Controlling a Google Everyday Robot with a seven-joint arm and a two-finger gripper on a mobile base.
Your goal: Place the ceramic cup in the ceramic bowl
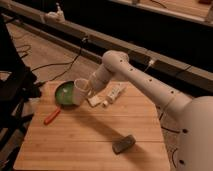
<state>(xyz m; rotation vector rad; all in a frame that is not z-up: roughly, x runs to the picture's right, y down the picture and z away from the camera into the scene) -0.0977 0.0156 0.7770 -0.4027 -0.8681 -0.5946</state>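
Hovering left of centre, the gripper (89,89) has its fingers clamped on the ceramic cup (80,92), which hangs over the right rim of the ceramic bowl (62,94), so releasing here risks the cup clipping that rim and toppling onto the tabletop (90,142).
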